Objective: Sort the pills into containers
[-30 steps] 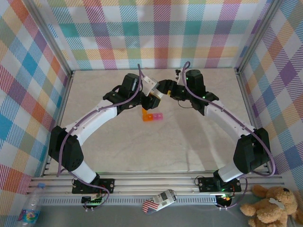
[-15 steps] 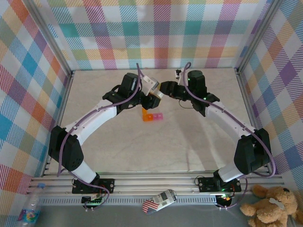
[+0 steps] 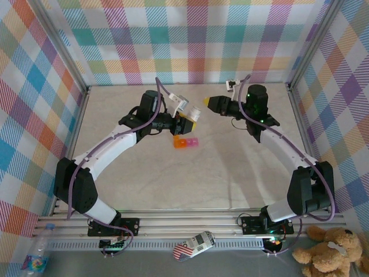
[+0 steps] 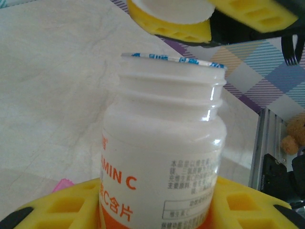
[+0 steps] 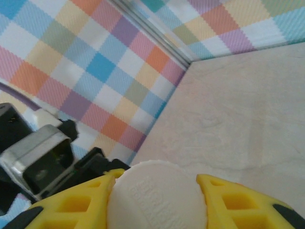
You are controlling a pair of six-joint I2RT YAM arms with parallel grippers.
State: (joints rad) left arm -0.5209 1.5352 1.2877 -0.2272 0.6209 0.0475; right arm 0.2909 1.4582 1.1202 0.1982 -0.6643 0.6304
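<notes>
The left gripper (image 3: 184, 119) has its yellow jaws closed partway around a small round white plastic bottle with an orange label (image 4: 162, 157). Its fingers (image 4: 62, 210) press the bottle's lower body from both sides. The bottle stands up out of the jaws with its threaded neck bare, and a thin foil seal with blue print (image 4: 174, 59) lies across the mouth, above the jaws.

The right gripper (image 3: 206, 102) is clamped narrow on a flat round white plastic cap (image 5: 157, 195), which sits between its yellow fingers (image 5: 71, 205) and touches both. In the left wrist view the cap and the right jaws hang above the bottle's mouth, with a gap between cap and seal.

The strip of small joined square plastic boxes (image 3: 185, 142), some orange and the rest pink, lies flat on the pale marbled tabletop (image 3: 144, 173). It is just on the near side of the left jaws, close but apart from them, and farther from the right jaws. It sits between neither pair. The orange boxes are the end toward the left arm. From above the boxes are too small to tell what is in them
</notes>
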